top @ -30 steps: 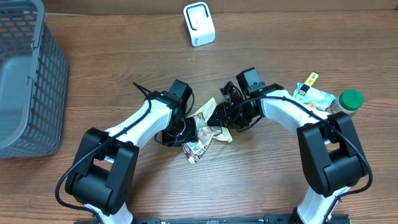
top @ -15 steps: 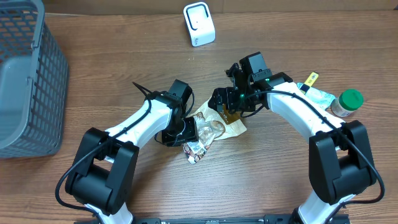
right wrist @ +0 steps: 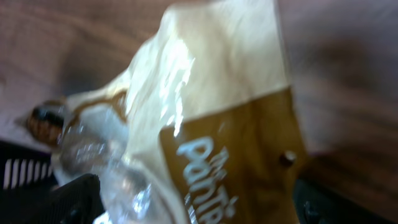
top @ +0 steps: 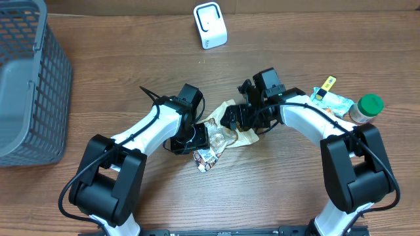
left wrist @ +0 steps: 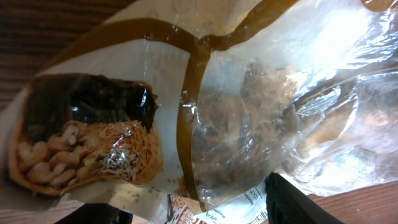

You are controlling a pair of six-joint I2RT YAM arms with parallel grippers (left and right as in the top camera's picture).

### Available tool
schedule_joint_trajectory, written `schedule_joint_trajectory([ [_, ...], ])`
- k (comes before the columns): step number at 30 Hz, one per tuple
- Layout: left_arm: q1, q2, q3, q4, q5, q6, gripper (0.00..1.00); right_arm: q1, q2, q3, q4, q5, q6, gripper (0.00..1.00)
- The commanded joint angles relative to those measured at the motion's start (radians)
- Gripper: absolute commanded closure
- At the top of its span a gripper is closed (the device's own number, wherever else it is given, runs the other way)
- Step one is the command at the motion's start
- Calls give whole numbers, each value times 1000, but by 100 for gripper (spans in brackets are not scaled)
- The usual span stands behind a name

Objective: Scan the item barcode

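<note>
The right gripper (right wrist: 199, 205) stands wide open, one finger low on either side of its wrist view, with the snack packet (top: 226, 134) lying beneath and between them, ungripped. The left gripper (top: 195, 139) sits at the packet's other end. Its fingers are partly apart with film spread across the gap, but whether they pinch it or only frame it I cannot tell.

The packet lies crumpled on the table (top: 131, 59) between the two arms, well short of the white scanner (top: 210, 25) at the far edge. I judge the step in hand to be getting hold of the item and finding its code; presenting it is not yet begun. The next move calls for a firm grip on one edge, a lift, and a turn so the code faces the scanner. The slack, glossy film may fold over the print.

The overhead shows the layout — scanner, grey basket (top: 26, 78), green-capped bottle (top: 369, 105) — but no packet detail. The left wrist view shows a wrap picture, a clear window and small print at the lower edge. The right wrist view shows only blurred brand lettering. No barcode is plain in any view.
</note>
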Motion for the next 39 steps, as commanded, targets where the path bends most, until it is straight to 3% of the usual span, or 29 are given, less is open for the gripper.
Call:
schedule_joint_trajectory([
  [1,-6,43,-40,7,-111,-10,43,0,3,-35,8,-117,-34,0],
  [8,-6,43,-40,8,-111,-10,43,0,3,-112,122,-290,-34,1],
  [11,-6,43,-40,7,-111,-9,43,0,4,-137,174,-373,-33,6],
  [13,-6,43,-40,7,-111,-9,43,0,4,-144,183,-397,-30,14],
  [16,-6,43,-40,7,-111,-9,43,0,4,-144,183,-428,-30,41],
  [18,-6,43,-40,7,-111,-9,43,0,4,-144,184,-454,-30,46],
  [27,-6,43,-40,8,-112,-9,43,0,4,-144,202,-571,-23,47],
  [39,-6,43,-40,14,-112,-9,43,43,4,-144,211,-342,36,47],
])
